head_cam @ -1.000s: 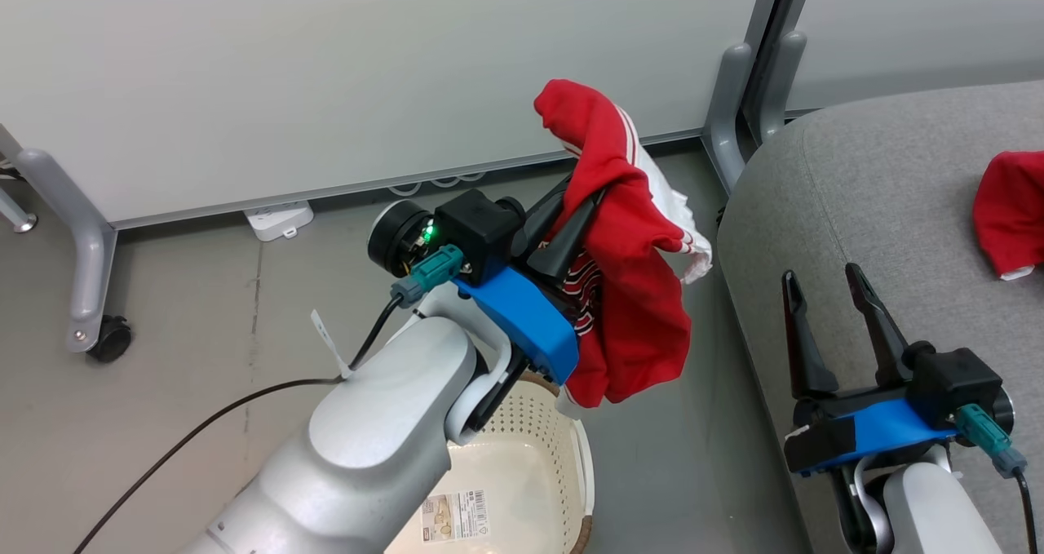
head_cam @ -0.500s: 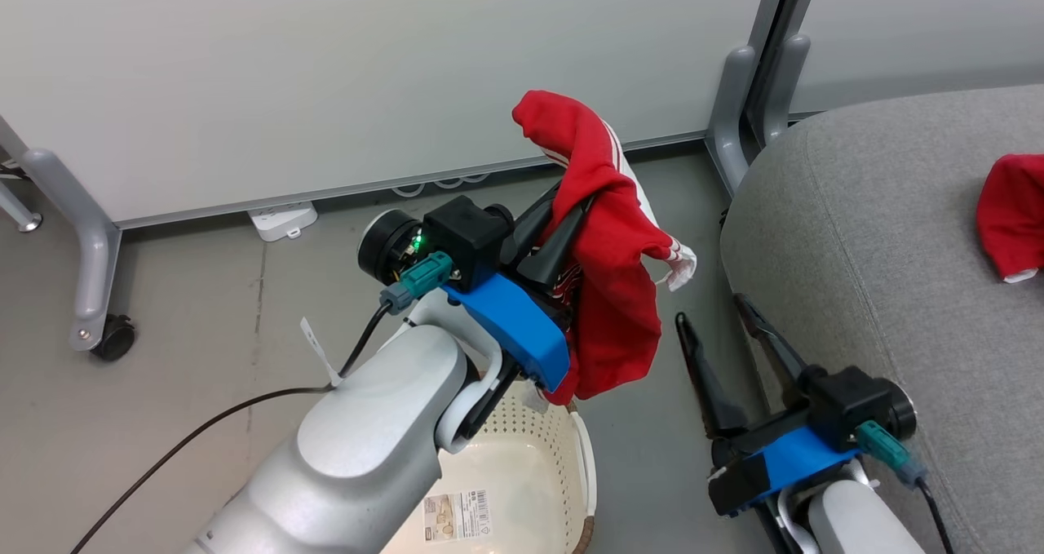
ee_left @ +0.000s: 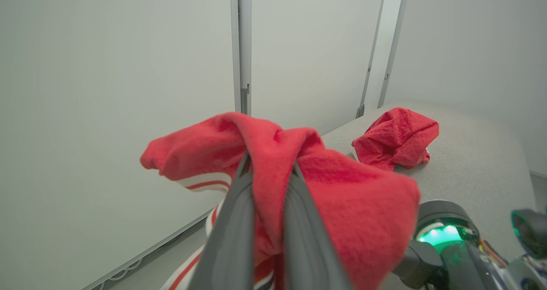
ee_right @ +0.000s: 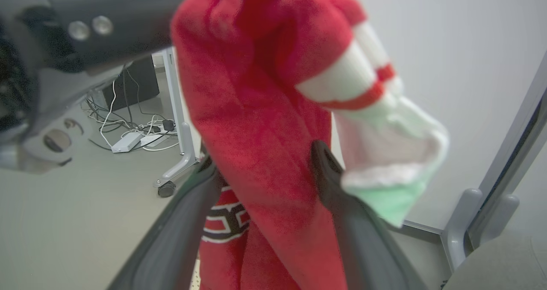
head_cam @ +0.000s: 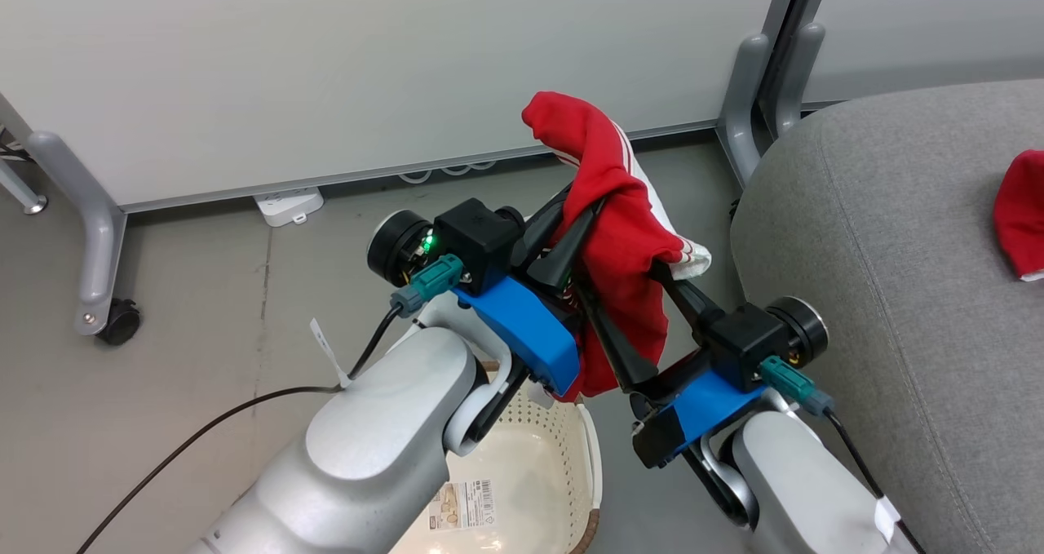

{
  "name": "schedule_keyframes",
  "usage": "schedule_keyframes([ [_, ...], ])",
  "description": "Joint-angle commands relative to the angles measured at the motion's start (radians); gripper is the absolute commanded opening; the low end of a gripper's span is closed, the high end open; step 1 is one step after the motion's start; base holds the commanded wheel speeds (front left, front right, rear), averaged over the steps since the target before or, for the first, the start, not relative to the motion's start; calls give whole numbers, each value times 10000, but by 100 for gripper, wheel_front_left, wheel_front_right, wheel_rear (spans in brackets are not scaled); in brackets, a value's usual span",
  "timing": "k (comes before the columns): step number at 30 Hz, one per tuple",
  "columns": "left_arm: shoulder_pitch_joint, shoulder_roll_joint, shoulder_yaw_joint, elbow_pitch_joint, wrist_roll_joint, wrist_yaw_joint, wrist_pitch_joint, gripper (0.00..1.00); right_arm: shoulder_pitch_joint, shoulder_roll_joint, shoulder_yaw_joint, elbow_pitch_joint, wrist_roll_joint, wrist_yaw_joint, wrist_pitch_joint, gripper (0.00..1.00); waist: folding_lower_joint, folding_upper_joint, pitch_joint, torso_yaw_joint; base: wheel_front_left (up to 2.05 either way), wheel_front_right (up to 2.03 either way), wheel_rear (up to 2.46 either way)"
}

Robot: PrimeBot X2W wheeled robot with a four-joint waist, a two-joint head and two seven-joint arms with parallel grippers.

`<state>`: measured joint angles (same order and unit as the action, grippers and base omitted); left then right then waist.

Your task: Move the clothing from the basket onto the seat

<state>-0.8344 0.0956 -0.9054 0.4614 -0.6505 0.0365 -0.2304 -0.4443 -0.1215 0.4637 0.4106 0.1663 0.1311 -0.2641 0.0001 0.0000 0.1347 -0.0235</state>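
**A:** What takes up the most room in the head view?

**B:** The pale partition panels [head_cam: 326,64] at the back and the grey floor [head_cam: 204,293]. After those comes the seat [head_cam: 856,236] on the right, which runs off the right and bottom edges.

**A:** And the basket?

**B:** The basket [head_cam: 563,489] stands on the floor at the bottom, near the seat's left side. The left forearm [head_cam: 383,448] hides much of it, and the frame cuts off its lower part. A stretch of perforated wall, a bit of brown rim and a printed label [head_cam: 461,505] on its bottom can be seen.

**A:** Where is the clothing?

**B:** One red garment [head_cam: 620,236] with white stripes hangs in the air above the basket, left of the seat. A second red garment [ee_left: 395,138] lies crumpled on the seat. In the head view it is cut off by the right edge.

**A:** What about the claws?

**B:** The left claw [head_cam: 583,203] is clamped on a fold of the hanging garment, with cloth pinched between its two fingers. The right claw [head_cam: 616,281] sits lower with its fingers spread wide, one on each side of the drooping cloth, and is not closed on it. The right wrist view is blurred up close, so I cannot tell whether its pads touch the fabric.

**A:** Anything smaller?

**B:** There is black-and-white lettering [ee_right: 222,224] low on the garment, partly behind a finger and unreadable.
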Motion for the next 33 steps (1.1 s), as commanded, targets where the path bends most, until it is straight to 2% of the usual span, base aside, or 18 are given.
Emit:
schedule_keyframes([
  [1,-100,-9,-3,-29,-45,3,-52,0,-228,94,102,96,-1,-7,-5,100,-1,0,35,22,0,0,0],
  [7,-214,-84,-68,26,-62,-45,-102,0,-883,305,374,787,-58,-9,-3,100,-1,0,110,87,0,0,0],
  [8,-216,-94,-73,37,-57,-39,-101,0,-937,342,400,898,-18,-9,-5,94,-1,0,115,94,0,0,0],
  [9,-224,-101,-81,51,-54,-43,-104,0,-983,373,456,1042,58,-7,-5,0,-1,0,116,102,0,0,0],
  [32,-320,-52,-118,242,-134,-71,-178,0,-1244,415,613,1257,344,-9,-5,0,-1,0,144,41,0,0,0],
  [33,-339,-44,-125,254,-121,-34,-168,14,-1239,418,610,1250,351,-9,-5,0,-1,0,145,40,0,0,0],
])
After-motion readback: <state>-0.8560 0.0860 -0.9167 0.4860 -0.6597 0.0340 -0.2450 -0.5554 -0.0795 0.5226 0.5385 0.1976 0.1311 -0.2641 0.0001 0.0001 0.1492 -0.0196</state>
